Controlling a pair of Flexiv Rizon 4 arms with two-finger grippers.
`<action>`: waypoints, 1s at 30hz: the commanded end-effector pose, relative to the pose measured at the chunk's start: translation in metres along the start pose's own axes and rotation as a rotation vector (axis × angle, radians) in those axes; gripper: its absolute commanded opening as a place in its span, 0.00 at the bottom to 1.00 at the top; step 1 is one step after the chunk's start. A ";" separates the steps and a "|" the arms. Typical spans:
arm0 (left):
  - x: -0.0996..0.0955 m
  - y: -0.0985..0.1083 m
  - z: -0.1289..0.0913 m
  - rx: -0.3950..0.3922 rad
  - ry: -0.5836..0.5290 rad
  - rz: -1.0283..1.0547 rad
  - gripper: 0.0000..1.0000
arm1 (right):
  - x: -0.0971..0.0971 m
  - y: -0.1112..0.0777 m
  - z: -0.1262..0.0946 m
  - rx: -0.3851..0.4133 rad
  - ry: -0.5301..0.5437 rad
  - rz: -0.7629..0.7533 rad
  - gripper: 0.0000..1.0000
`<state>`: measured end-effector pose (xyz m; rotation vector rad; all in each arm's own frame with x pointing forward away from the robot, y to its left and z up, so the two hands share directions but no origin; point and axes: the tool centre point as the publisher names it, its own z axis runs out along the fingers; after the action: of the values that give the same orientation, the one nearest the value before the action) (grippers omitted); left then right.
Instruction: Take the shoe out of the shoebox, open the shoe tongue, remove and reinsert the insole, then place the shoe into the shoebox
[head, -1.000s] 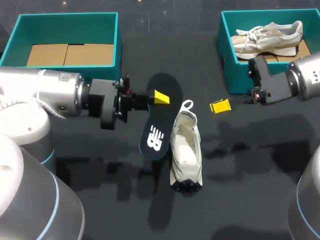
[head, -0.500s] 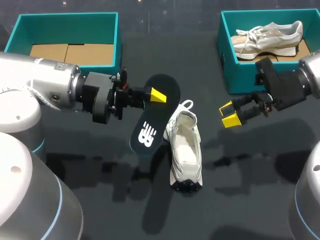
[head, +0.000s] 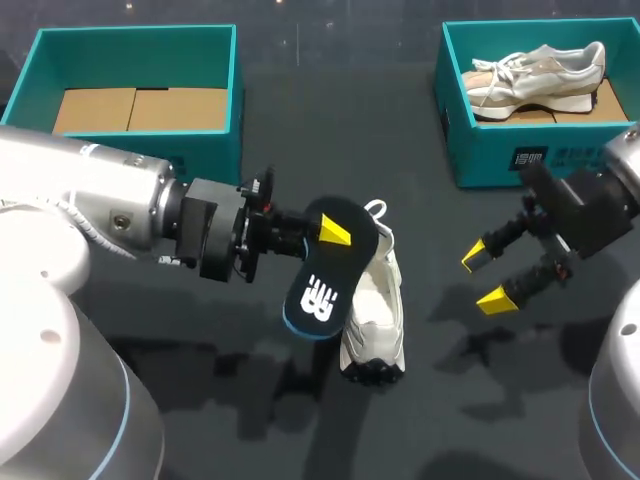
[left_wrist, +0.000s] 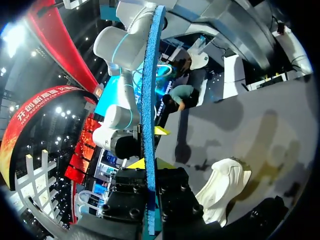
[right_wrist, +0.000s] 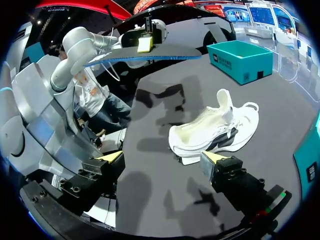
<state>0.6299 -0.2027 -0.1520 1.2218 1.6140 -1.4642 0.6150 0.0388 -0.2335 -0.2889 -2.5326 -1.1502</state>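
Black insole clamped in left hand, over white shoe.

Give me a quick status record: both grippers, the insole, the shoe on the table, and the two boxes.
left gripper: shut on the insole, holding it by one end above the table
insole: out of the shoe, dark face with logo upward, hanging partly over the shoe
shoe: white, on the table, sole down, opening upward
right gripper: open, empty, beside the shoe and apart from it
left shoebox: no shoe inside, cardboard floor showing
right shoebox: holds a second shoe
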 end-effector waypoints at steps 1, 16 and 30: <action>0.004 -0.009 -0.004 -0.027 -0.007 0.002 0.00 | -0.002 0.001 0.000 0.006 0.004 0.001 1.00; 0.030 -0.014 0.008 0.001 0.013 -0.161 0.00 | -0.031 -0.009 0.017 0.100 -0.132 -0.139 1.00; 0.045 -0.012 0.021 -0.003 0.039 -0.216 0.00 | -0.059 -0.012 0.040 0.166 -0.186 -0.261 1.00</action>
<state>0.5987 -0.2024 -0.1846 1.1111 1.8113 -1.5803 0.6486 0.0421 -0.2742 -0.0483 -2.8565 -1.0389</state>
